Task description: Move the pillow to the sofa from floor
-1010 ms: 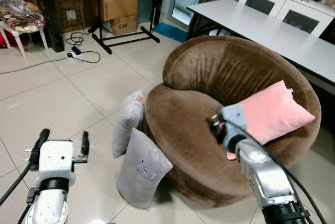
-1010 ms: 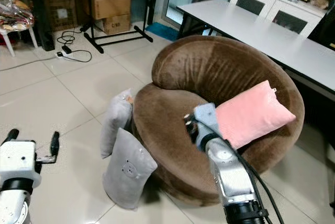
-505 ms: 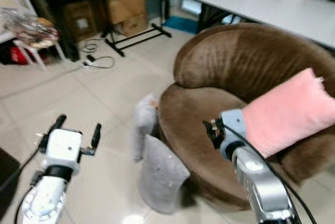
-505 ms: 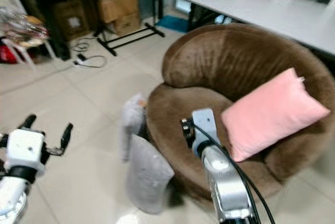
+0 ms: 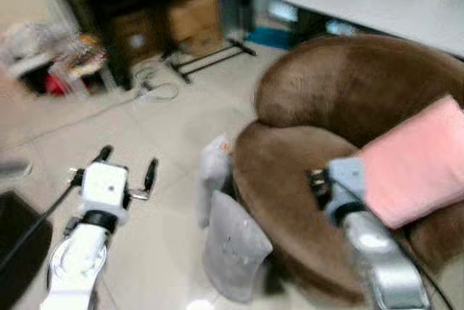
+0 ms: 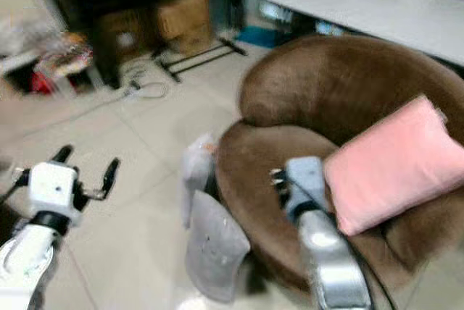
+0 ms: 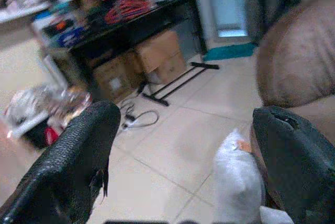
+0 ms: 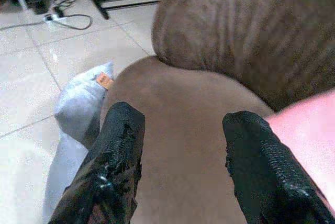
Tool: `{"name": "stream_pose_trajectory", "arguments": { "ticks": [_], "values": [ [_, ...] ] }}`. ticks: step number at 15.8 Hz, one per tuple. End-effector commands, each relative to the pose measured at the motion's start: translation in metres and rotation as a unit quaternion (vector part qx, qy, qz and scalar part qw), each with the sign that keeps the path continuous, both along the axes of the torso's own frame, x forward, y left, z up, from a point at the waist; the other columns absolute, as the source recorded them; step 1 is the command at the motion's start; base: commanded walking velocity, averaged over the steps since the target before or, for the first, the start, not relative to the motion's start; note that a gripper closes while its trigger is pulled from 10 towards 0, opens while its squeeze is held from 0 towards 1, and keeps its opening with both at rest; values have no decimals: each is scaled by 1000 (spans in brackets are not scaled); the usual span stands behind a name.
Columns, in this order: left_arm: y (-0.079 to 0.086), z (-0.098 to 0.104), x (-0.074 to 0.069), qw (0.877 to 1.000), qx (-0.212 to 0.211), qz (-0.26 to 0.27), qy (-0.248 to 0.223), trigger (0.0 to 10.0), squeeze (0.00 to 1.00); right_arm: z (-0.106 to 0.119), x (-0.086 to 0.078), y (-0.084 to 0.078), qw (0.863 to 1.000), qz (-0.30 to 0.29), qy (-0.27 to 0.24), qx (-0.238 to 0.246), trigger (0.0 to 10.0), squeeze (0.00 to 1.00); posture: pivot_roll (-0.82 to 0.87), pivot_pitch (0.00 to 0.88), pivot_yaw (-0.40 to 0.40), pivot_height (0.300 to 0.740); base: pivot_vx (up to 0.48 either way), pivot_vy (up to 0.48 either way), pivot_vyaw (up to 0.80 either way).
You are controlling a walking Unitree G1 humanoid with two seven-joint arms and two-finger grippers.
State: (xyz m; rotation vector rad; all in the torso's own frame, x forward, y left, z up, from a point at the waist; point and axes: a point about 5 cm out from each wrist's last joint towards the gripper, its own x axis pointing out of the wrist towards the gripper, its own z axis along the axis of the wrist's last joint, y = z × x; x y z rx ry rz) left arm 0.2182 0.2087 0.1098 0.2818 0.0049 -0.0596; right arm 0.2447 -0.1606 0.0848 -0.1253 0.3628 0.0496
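head views are blurred. two grey pillows (image 5: 233, 245) lean on the floor against the round brown plush sofa (image 5: 319, 107); a pink pillow (image 5: 417, 161) lies on its seat, cut off at the edge. left wrist: left gripper (image 7: 183, 150) spread wide over tiles. right wrist: right gripper (image 8: 180, 166) parted above the seat, holding nothing.

Both arms raised forward; left gripper (image 5: 127, 167), right gripper (image 8: 180, 145) fingers spread.

Two pillows (image 5: 230, 252) on floor (image 5: 159, 151) — left of sofa (image 5: 341, 107)
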Motion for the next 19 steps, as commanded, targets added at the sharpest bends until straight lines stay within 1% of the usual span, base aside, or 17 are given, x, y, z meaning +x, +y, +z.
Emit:
{"name": "stream_pose_trajectory", "arguments": {
  "ticks": [1,3,5,9,11,14,15,16,19],
  "values": [
    [2,-2,0,1000,0,10,0,10000,0,9,4,3,1000,11,-8,0,10000,0,-109,0,-1,740,292,0,800],
    [0,-2,4,1000,-4,6,-3,10000,0,13,7,1,1000,10,-8,-6,10000,0,-111,0,-13,740,311,0,672],
    [-3,-4,2,1000,-4,3,1,10000,0,12,9,0,1000,2,-5,3,10000,0,-104,0,-15,740,321,0,0],
    [-3,-6,1,1000,3,4,3,10000,0,9,12,-6,1000,-9,-1,0,10000,0,-101,0,2,740,328,0,0],
    [-2,-5,4,1000,8,4,-2,10000,0,9,11,-5,1000,-1,0,-5,10000,0,-102,0,-1,740,330,0,0],
    [-6,-5,2,1000,15,1,-6,10000,0,10,11,0,1000,19,-2,1,10000,0,-103,0,-11,740,296,0,0],
    [-8,-4,1,1000,12,3,-14,10000,0,9,12,3,999,38,2,2,10000,0,-102,0,-15,740,0,0,0],
    [-8,-4,1,1000,15,3,-12,10000,0,8,11,5,999,48,4,2,10000,0,-101,0,-22,740,0,0,0],
    [-9,-8,-1,1000,17,8,-5,10000,0,8,12,4,998,56,4,3,10000,0,-102,0,-34,740,0,0,0]
  ]
}}
